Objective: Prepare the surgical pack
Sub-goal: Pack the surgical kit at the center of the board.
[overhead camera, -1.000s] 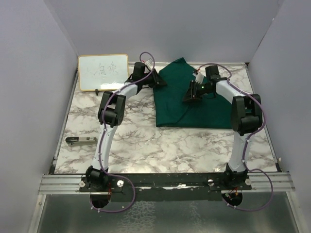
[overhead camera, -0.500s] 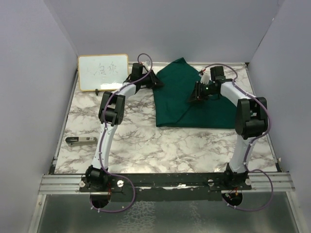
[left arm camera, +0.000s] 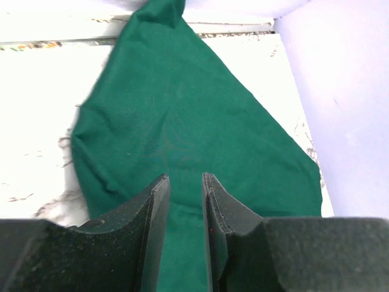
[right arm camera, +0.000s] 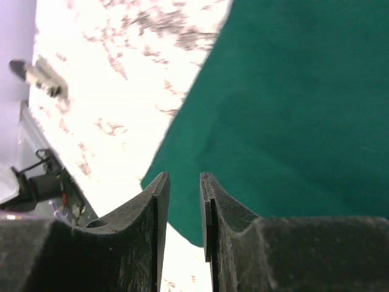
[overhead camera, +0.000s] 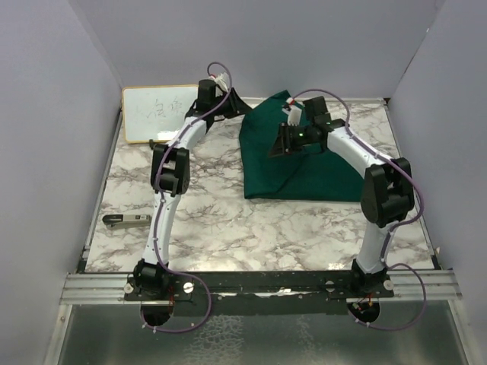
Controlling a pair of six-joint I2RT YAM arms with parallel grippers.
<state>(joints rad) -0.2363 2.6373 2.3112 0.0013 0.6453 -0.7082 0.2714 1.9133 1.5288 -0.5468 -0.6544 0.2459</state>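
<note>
Over the seemingly half-folded drape (overhead camera: pixel 304 167), my right gripper (right arm camera: pixel 183 179) hangs slightly parted, empty; whether my left gripper (left arm camera: pixel 185 179) pinches cloth I cannot tell.

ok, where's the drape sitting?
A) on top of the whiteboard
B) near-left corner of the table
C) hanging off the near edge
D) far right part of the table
D: the drape lies flat on the far right part of the table, well back from the near edge. The whiteboard stands apart from it at the far left.
</note>
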